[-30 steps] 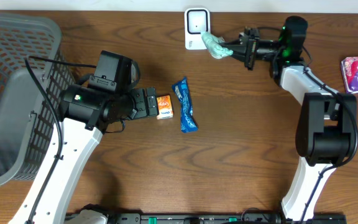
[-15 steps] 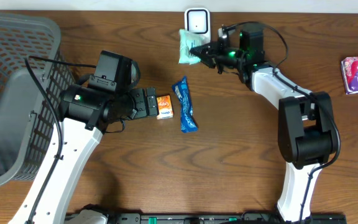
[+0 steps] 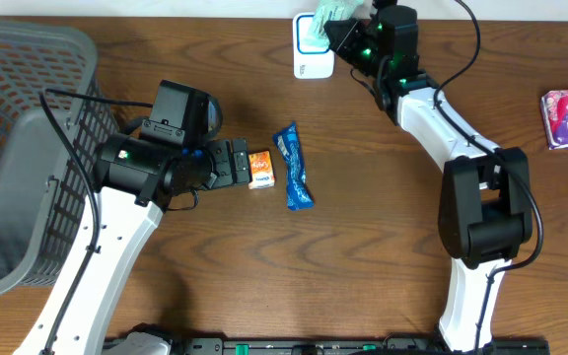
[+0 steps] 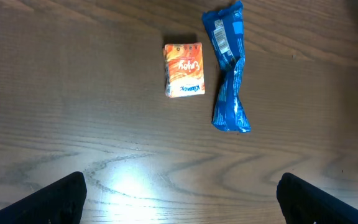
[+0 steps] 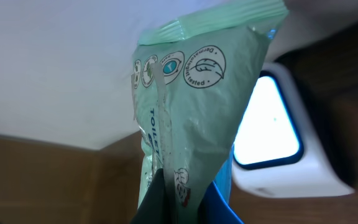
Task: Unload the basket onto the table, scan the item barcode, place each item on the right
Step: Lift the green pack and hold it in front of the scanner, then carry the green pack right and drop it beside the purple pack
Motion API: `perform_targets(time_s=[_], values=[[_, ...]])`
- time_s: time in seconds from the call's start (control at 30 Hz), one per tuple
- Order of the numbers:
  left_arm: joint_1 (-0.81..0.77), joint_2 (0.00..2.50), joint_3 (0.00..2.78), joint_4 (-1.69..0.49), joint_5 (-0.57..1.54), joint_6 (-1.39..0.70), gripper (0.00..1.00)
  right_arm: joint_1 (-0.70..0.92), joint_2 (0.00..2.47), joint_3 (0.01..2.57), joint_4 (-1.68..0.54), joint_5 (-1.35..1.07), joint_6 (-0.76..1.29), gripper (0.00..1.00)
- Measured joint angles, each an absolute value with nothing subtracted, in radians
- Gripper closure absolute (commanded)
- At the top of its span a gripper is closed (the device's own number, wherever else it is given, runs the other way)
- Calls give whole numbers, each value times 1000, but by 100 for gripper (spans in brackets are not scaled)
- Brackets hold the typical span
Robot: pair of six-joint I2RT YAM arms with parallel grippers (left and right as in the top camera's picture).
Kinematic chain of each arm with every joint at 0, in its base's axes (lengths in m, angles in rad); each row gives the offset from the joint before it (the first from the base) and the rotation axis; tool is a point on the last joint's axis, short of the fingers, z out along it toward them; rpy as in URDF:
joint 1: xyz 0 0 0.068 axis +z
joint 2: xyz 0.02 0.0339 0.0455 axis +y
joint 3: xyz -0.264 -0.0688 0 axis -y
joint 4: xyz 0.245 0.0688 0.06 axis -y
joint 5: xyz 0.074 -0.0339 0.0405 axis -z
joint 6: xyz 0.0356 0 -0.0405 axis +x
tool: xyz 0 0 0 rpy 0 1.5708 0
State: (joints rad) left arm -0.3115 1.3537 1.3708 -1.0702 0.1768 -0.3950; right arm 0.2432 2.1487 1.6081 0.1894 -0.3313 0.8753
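Overhead: pinches the green packet [image 3: 333,10] in the right gripper [image 3: 348,28] at twelve o'clock, over the scanner [image 3: 309,54]; spreads the left gripper [image 3: 237,164] wide and empty at nine. Left wrist: hover idle. Right wrist: grip firmly, turn the barcode face squarely toward the scanner.

Pincer [image 5: 183,203] grips green pkt [image 5: 191,106] beside white scanner [image 5: 303,177].

Glossy green plastic packet [image 5: 191,106], smooth white plastic scanner [image 3: 312,61], wood-grain table [image 3: 363,247]
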Motion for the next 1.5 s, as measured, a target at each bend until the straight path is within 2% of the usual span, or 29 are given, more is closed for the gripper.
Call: perform_targets(time_s=[0.33, 0.47, 0.63, 0.87, 0.93, 1.03, 1.13, 1.17, 1.3, 1.5], values=[[-311, 1354, 1371, -1070, 177, -395, 2, 268, 2199, 1608, 198, -266, 756, 99], [-311, 1354, 1371, -1071, 177, -395, 2, 226, 2197, 1629, 97, -291, 742, 99], [-311, 1354, 1371, -1071, 177, -395, 2, 55, 2136, 1641, -200, -274, 668, 99], [-311, 1354, 1371, -1070, 176, -395, 2, -236, 2053, 1656, -459, -211, 497, 99], [-311, 1354, 1371, -1071, 176, -395, 2, -295, 2050, 1656, -506, -185, 451, 84], [-311, 1354, 1371, -1071, 177, -395, 2, -376, 2050, 1656, -545, -134, 388, 34], [-311, 1354, 1371, -1071, 177, -395, 2, -409, 2050, 1656, -561, -108, 361, 20], [-311, 1354, 1370, -1071, 177, -395, 2, -422, 2050, 1656, -570, -97, 350, 16], [-311, 1354, 1370, -1071, 176, -395, 2, -435, 2050, 1656, -612, -98, 332, 16], [-311, 1354, 1370, -1070, 176, -395, 2, -374, 2050, 1656, -661, -353, 327, 21]])
